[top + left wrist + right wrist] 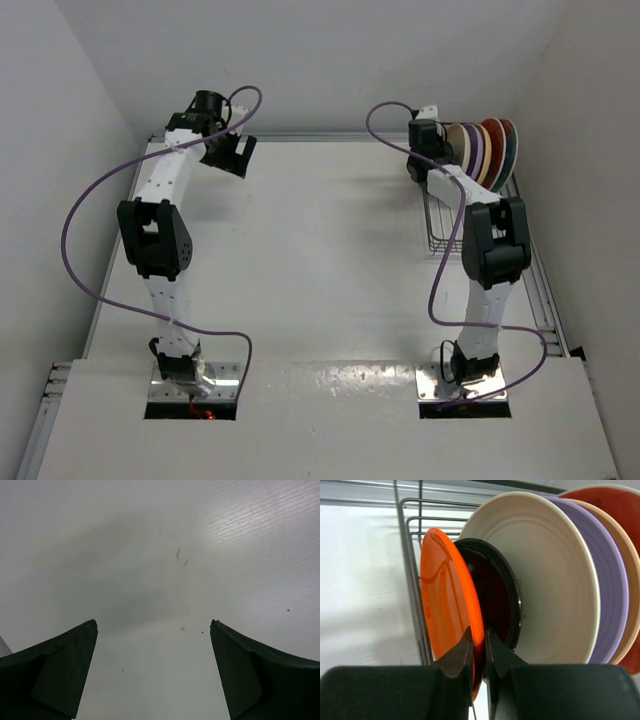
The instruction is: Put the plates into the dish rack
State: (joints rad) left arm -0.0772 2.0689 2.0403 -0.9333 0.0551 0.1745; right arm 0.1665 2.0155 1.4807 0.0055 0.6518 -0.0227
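No text or labels appear legible anywhere.

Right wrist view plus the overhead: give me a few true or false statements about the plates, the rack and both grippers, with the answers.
1. The right gripper is closed on the orange plate at its rim. True.
2. The orange plate lies flat. False: it stands on edge in the dish rack.
3. The black plate stands between the orange plate and the cream plate. True.
4. The left gripper holds a plate. False: it is open, with only bare table below it.
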